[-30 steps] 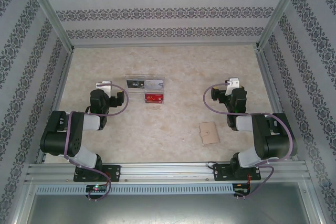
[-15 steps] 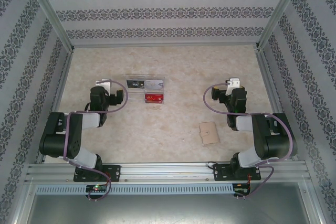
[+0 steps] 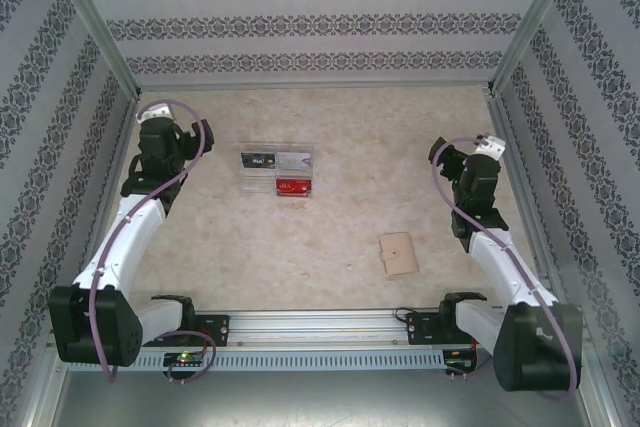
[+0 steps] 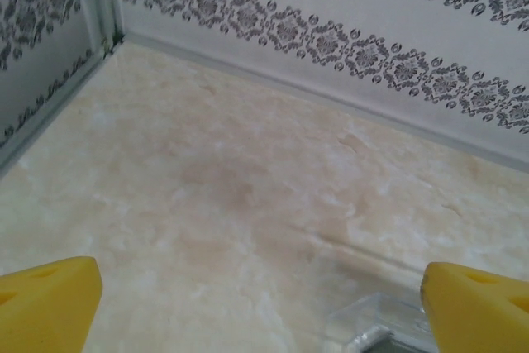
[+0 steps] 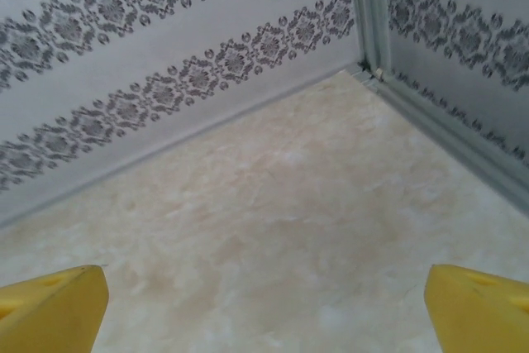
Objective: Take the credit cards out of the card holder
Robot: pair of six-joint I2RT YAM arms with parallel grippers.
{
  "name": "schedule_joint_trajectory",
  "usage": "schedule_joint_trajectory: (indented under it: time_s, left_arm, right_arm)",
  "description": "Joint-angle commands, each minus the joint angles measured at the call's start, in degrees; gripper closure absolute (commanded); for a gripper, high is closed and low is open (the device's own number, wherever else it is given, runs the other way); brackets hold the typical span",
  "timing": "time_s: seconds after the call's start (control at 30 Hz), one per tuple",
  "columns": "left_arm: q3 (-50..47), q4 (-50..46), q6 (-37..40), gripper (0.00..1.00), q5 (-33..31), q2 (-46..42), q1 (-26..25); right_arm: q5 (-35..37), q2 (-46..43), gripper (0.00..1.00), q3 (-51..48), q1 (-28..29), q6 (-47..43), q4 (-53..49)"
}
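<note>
The left hand (image 4: 260, 287) has its yellow fingers (image 4: 50, 303) spread wide with nothing between them. It hovers over the far left of the pale marbled worktop (image 3: 330, 237), close to the patterned side wall (image 3: 60, 97). The right hand (image 5: 266, 291) is just as wide and empty, out by the far right corner.

The nearest thing to the left hand is the clear plastic tray (image 3: 257, 185) holding black, silver and red cards. This hand can go for those cards, which are the ones asked for.

The small flat tan object lies flat on the worktop, right of centre and toward the near edge. It is well apart from both hands and fairly close to the right arm's base. No card pokes out of it that I can make out, and the credit cards are in the clear tray, the card holder.

- The holder has walled compartments, so fingers coming down may scrape the walls or shove it away instead of pinching a card.
- If only 1 hand pulls, the holder will likely travel with the cards; the other hand must pin it.
- With 2 hands crowding so small a target, they could knock each other.
- So far from its base, the right arm may have to stretch.
</note>
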Motion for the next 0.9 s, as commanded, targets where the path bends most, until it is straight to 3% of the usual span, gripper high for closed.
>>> schedule_joint_trajectory:
  time_s: [0.0, 0.2, 0.4, 0.67, 0.87]
  left_arm:
    - [4.01, -14.57, -7.69, 0.00, 3.43, 0.93, 0.75]
    - [4.06, -17.59, -10.10, 0.00, 9.60, 3.42, 0.24]
    - [1.91, -16.06, -10.18, 0.00, 13.58, 2.55, -0.97]
    - [5.36, -19.04, -9.31, 0.00, 14.68, 4.53, -4.55]
    - [6.99, -22.10, -9.92, 0.00, 10.14, 4.36, -11.03]
  right_arm:
    - [-7.63, -1.06, 0.02, 3.25, -0.06, 10.87, -18.43]
    - [-14.50, -1.83, 0.02, 3.37, 3.56, 13.64, -32.23]
    - [-8.89, -6.24, 0.02, -0.93, 13.09, 18.05, -41.29]
    - [-9.66, -9.98, 0.02, -6.65, 17.32, 21.73, -45.62]
    - [-13.95, -11.06, 0.02, -10.26, 18.77, 22.35, -44.39]
